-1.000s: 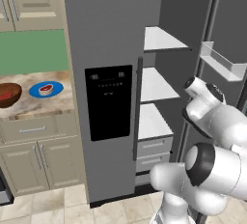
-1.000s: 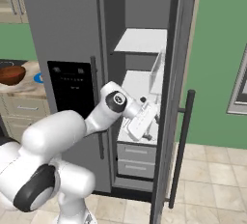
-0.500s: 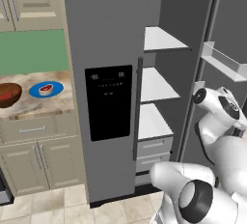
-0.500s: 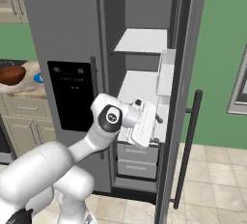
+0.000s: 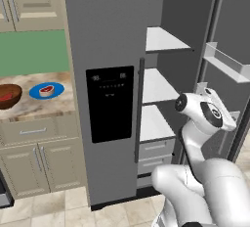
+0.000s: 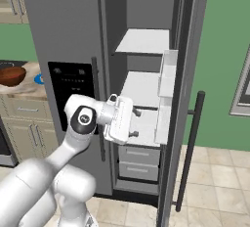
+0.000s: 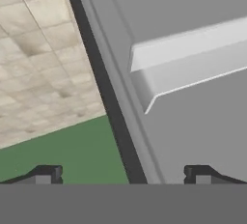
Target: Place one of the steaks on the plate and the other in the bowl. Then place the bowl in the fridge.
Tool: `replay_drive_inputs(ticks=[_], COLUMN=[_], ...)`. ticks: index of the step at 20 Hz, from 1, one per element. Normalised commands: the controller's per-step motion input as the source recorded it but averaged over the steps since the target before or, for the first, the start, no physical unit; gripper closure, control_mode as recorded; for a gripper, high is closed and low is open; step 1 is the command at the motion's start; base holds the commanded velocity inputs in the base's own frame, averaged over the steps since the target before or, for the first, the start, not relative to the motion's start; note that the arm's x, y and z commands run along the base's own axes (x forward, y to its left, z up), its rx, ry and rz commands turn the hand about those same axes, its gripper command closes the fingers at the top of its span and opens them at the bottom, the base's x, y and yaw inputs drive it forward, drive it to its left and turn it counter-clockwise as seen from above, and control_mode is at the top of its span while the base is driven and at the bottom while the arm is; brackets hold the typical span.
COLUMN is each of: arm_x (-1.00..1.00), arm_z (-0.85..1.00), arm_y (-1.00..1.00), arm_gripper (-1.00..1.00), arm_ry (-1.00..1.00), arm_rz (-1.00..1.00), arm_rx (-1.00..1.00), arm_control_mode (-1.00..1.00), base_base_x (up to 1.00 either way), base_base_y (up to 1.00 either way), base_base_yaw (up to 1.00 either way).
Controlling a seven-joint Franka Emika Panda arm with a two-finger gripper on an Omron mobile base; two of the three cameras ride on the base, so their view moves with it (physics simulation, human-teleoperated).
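In the left base view, the tall grey fridge (image 5: 107,74) has its right door swung open, and three white shelves show inside with two drawers under them. On the desk (image 5: 44,106) to the left sits one brown bowl (image 5: 9,96) with one red steak (image 5: 5,97) in it. Just beside it is one blue plate (image 5: 46,90) with the other steak (image 5: 46,91) on it. The white arm reaches up in front of the open fridge. In the right base view, the claw (image 6: 134,123) is by the open door, close to the middle shelf, and holds nothing. The bowl shows far left. In the hand view, the two finger tips (image 7: 46,175) stand wide apart, facing the grey door.
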Motion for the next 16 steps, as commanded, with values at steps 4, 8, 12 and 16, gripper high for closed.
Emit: replay_drive_inputs(ticks=[4,8,12,16], arm_x=[0.66,0.5,0.32,0.2], arm_z=[-0.03,0.06,-0.07,-0.15], arm_y=[0.67,0.43,0.25,0.01], arm_gripper=[-1.0,-1.0,-1.0,-1.0], arm_ry=[-0.41,-0.69,-0.82,-0.78], arm_rz=[-0.19,-0.26,-0.35,-0.46], arm_rx=[0.17,0.27,0.64,0.83], arm_control_mode=[-1.0,-1.0,-1.0,-1.0], base_base_x=[0.0,0.0,0.0,0.0], base_base_y=[0.0,0.0,0.0,0.0], base_base_yaw=[0.0,0.0,0.0,0.0])
